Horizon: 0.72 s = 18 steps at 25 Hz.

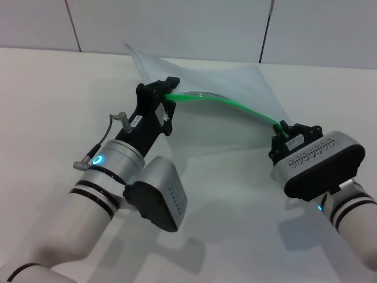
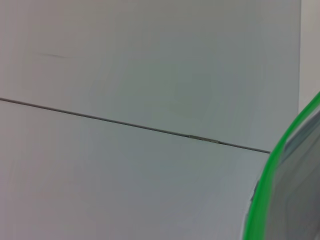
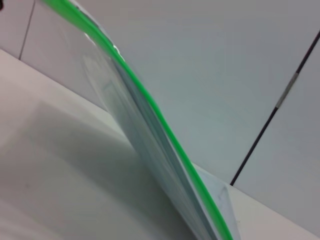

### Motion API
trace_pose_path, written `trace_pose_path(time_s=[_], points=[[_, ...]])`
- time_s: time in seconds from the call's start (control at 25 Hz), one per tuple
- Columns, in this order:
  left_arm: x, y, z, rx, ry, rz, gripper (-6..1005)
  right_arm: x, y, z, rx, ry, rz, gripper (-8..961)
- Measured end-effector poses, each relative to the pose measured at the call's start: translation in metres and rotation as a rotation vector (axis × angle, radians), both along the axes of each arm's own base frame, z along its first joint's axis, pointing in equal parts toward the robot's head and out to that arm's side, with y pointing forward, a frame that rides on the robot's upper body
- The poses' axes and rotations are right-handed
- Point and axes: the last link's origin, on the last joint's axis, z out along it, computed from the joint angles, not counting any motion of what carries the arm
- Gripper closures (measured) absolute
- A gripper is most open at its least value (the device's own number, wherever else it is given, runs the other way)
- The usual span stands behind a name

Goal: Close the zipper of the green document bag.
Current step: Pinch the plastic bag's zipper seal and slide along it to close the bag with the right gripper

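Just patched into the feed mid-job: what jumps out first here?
The bright green zipper stands out, stretched in a curved line between the two arms over the white table. The left gripper holds one end and the right gripper the other. The pale, translucent green document bag hangs lifted off the table behind that strip.

Slider of the zipper (image 1: pixel 230 105) too small to find; ends hidden inside left gripper (image 1: pixel 167 99) and right gripper (image 1: pixel 287 134).
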Motion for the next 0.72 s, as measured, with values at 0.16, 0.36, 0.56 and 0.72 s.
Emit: trace_pose_path(time_s=[0.16,0.36,0.56,0.72], points=[[0.000,0.000,0.000,-0.001,0.001,0.000,946,0.004,0.001,0.002,0.006,-0.003,-0.008,873],[0.000,0.000,0.000,-0.001,0.002,-0.001,946,0.009,0.002,0.004,0.015,-0.008,-0.030,873],[0.000,0.000,0.000,-0.001,0.002,-0.001,946,0.016,0.004,0.007,0.023,-0.019,-0.050,873],[0.000,0.001,0.000,-0.001,0.003,-0.002,946,0.019,0.005,0.008,0.029,-0.025,-0.059,873]])
